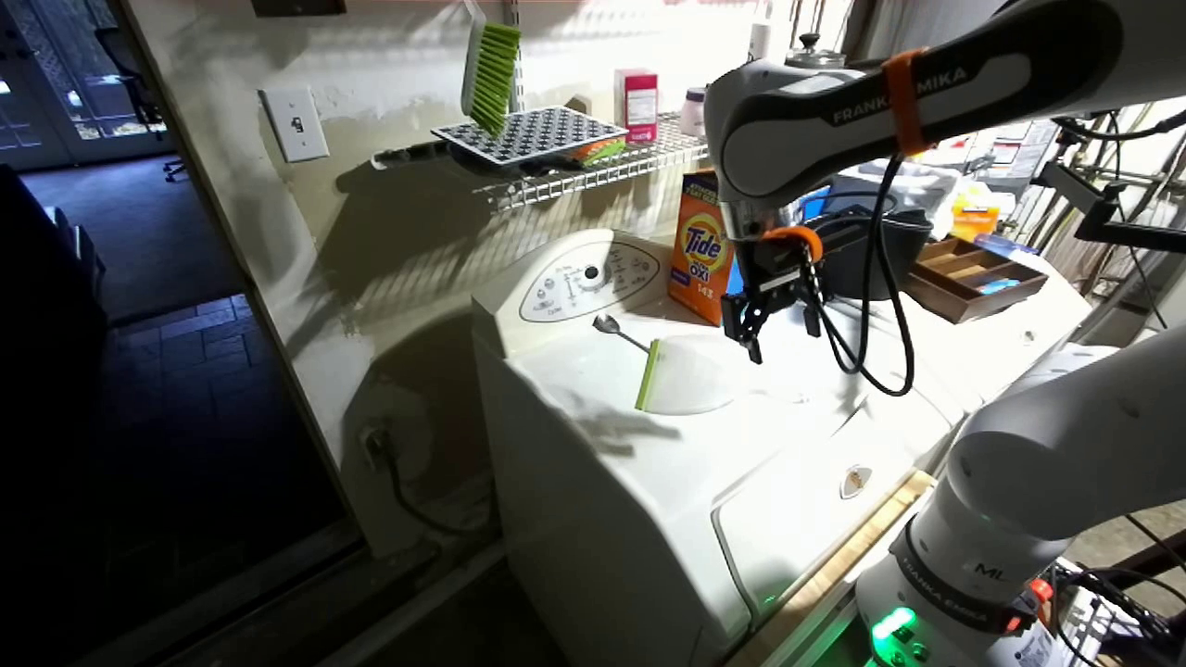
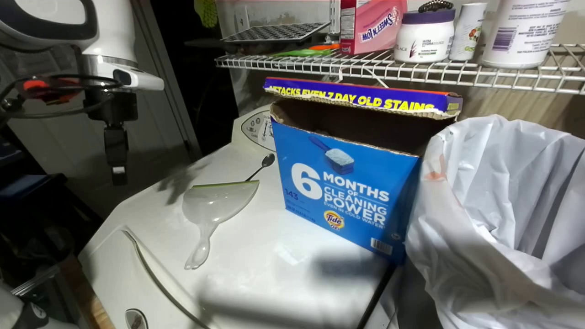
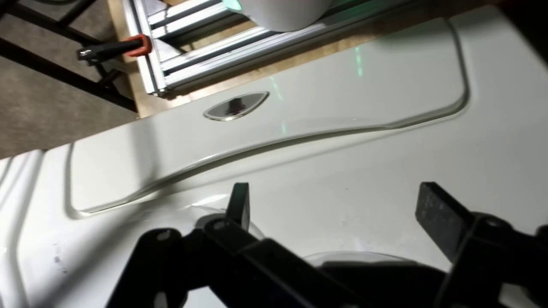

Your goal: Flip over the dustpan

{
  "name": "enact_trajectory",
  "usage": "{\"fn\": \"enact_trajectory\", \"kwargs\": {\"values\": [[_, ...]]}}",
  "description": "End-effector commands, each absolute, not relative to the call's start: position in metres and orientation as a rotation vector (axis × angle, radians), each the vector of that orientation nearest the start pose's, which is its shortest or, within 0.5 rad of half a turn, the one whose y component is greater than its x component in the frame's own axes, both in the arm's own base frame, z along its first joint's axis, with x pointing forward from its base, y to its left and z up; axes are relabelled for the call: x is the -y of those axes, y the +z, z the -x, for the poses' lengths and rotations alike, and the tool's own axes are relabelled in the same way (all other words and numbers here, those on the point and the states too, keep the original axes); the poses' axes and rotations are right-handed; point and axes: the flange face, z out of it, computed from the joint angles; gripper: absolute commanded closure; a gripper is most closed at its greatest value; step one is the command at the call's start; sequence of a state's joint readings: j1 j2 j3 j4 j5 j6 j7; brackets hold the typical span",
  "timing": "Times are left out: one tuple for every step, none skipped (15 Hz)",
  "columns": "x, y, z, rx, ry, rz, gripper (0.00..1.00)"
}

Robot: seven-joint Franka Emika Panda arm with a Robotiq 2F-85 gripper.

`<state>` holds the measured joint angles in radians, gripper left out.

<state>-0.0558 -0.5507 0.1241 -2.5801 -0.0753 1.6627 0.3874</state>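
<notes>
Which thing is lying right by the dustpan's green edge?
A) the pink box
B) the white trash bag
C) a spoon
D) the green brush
C: in both exterior views the dark spoon lies on the white machine top with its thin end at the green edge of the dustpan.
</notes>
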Motion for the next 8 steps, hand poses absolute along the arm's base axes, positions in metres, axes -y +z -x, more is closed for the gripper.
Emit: {"fn": "enact_trajectory", "kwargs": {"values": [[0.017,0.410,-0.327,-0.457,0.492,3.470,0.00],[0.021,0.406,-0.327,-0.345,0.431,3.498,0.00],[0.023,0.404,-0.329,-0.258,0.380,3.515,0.00],[0.027,0.400,-0.329,-0.187,0.303,3.510,0.00],[0.029,0.396,-0.329,-0.130,0.230,3.495,0.00],[0.030,0.391,-0.330,-0.083,0.170,3.455,0.00],[0.031,0.385,-0.330,-0.033,0.127,3.415,0.00],[0.033,0.380,-0.329,0.016,0.085,3.381,0.00]]}}
